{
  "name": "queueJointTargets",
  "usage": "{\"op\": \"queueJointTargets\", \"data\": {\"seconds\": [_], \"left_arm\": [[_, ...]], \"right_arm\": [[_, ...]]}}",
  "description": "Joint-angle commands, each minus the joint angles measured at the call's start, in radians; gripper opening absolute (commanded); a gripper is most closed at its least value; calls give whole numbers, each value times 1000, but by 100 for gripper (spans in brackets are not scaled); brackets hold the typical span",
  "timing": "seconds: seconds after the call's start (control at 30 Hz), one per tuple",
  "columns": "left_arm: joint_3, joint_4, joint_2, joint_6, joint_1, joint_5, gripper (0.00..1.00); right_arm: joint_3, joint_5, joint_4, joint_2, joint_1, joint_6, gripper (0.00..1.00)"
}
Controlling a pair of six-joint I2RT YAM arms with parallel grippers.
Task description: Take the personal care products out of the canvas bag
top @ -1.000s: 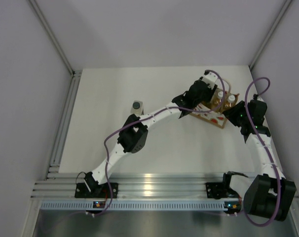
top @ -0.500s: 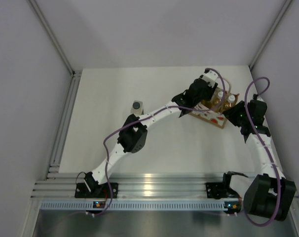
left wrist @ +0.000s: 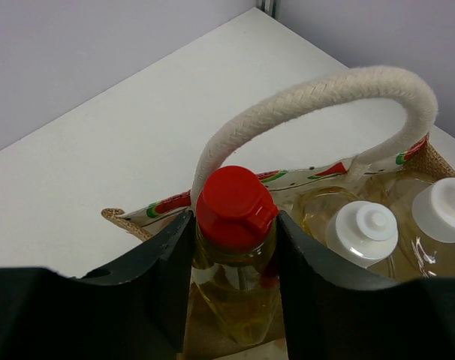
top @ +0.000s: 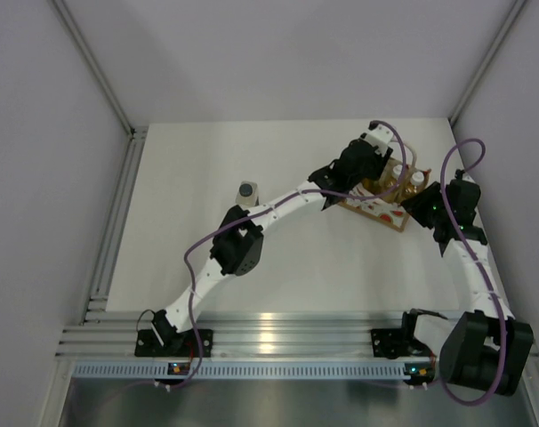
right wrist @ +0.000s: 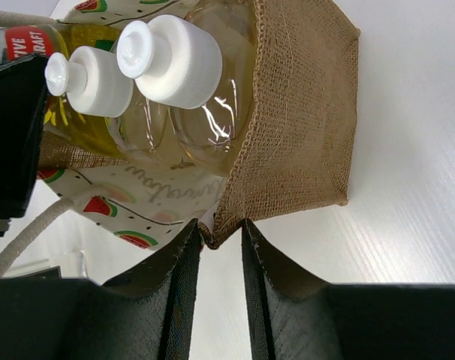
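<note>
You had the left gripper (left wrist: 233, 223) closed around the yellow bottle (left wrist: 235, 300), a finger pressed to each side just under its red cap, with the bottle's lower part inside the canvas bag (left wrist: 149, 214). The white rope handle (left wrist: 317, 97) arched over the cap. The two white-capped bottles (left wrist: 363, 232) sat in the bag, right of centre in the left wrist frame.

Your right gripper (right wrist: 218, 240) was almost shut, nipping the bag's burlap corner at lower centre of the right wrist frame.

In the top view the bag (top: 387, 203) sat on the white table (top: 189, 160) at upper right, between both grippers. The grey-capped bottle (top: 247, 189) stood left of centre, well apart from the bag.
</note>
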Motion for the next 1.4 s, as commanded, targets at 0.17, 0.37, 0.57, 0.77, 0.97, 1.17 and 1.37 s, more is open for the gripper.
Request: {"op": "queueJointTargets", "data": {"seconds": [0.17, 0.37, 0.57, 0.77, 0.97, 1.17, 1.37], "left_arm": [[68, 162, -192, 3, 5, 12, 0], [68, 164, -217, 9, 5, -5, 0], [62, 159, -258, 35, 6, -34, 0], [52, 156, -306, 26, 22, -43, 0], [40, 155, -350, 14, 42, -63, 0], [34, 149, -401, 18, 68, -83, 0], [34, 132, -448, 3, 117, -97, 0]], "right_arm": [[64, 22, 52, 14, 12, 3, 27], [67, 25, 52, 20, 12, 2, 27], [67, 28, 55, 33, 12, 1, 27], [67, 34, 55, 34, 12, -5, 26], [66, 40, 54, 42, 12, -12, 26], [67, 53, 55, 53, 12, -18, 26], [69, 59, 55, 65, 10, -23, 26]]}}
